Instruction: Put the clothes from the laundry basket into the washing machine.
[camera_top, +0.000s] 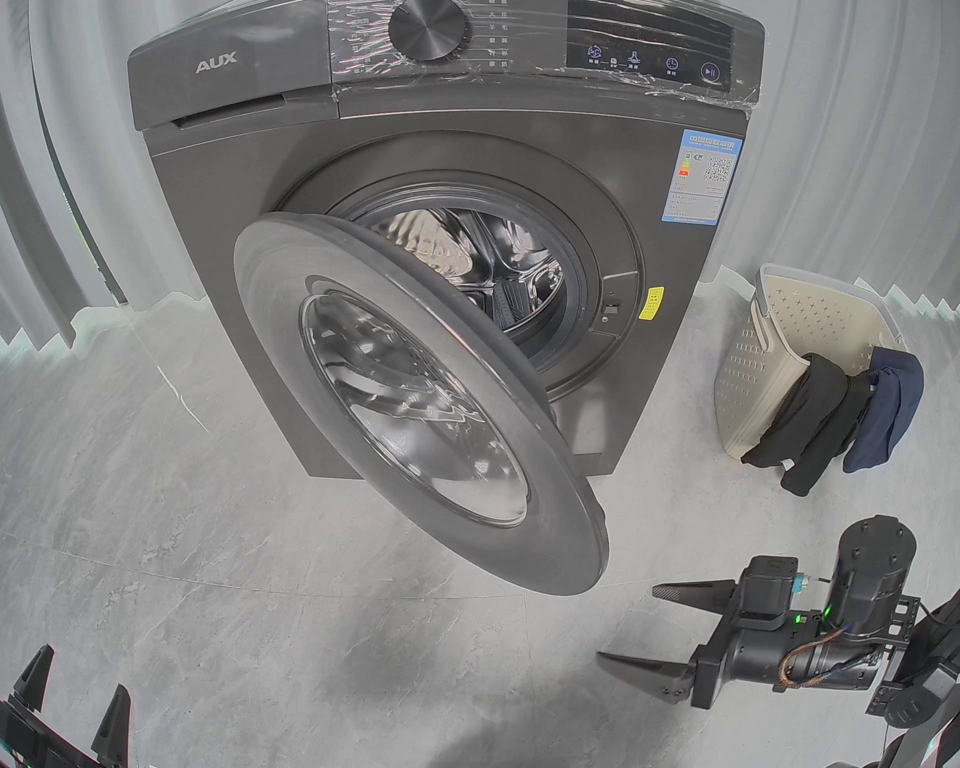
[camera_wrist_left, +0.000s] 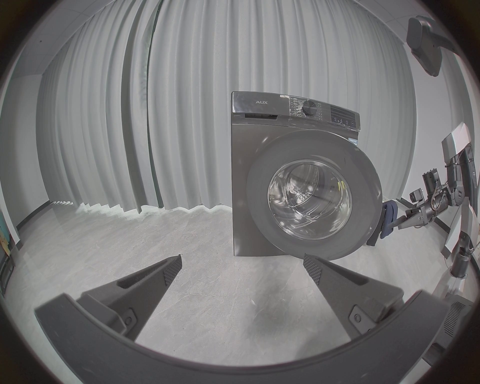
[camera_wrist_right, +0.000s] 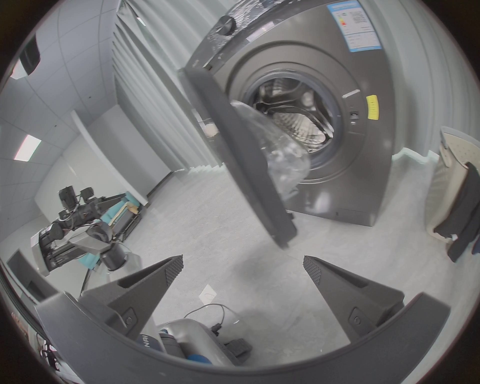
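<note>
Clothes: black garment (camera_top: 810, 410) & blue garment (camera_top: 890, 400) hung side by side over the front rim of the basket (camera_top: 830, 310), touching each other, most of their length trailing down the outside wall toward the floor (camera_top: 200, 520). Black one sat on the washer side, blue on the far side. Basket was cream, perforated, standing on the floor just right of the washer (camera_top: 230, 200), w/ the curtain (camera_top: 860, 150) close behind it.

Washer door (camera_top: 420, 400) was swung wide open, hinged on the robot's left, its glass bulge facing out. Drum (camera_top: 470, 250) was exposed. A dark shape showed inside it; couldn't tell if cloth or part of the drum.

R gripper (camera_top: 630, 625) hung low over the floor, in front of the basket & nearer the robot, apart from the clothes. Fingers were spread wide w/ nothing btwn them, tips pointing toward the robot's left, near the door's lower edge but not touching it.

L gripper (camera_top: 80, 672) was far off on the robot's left, well apart from washer & basket. Fingers also spread, nothing held; in L wrist view it faced the washer across bare floor.
</note>
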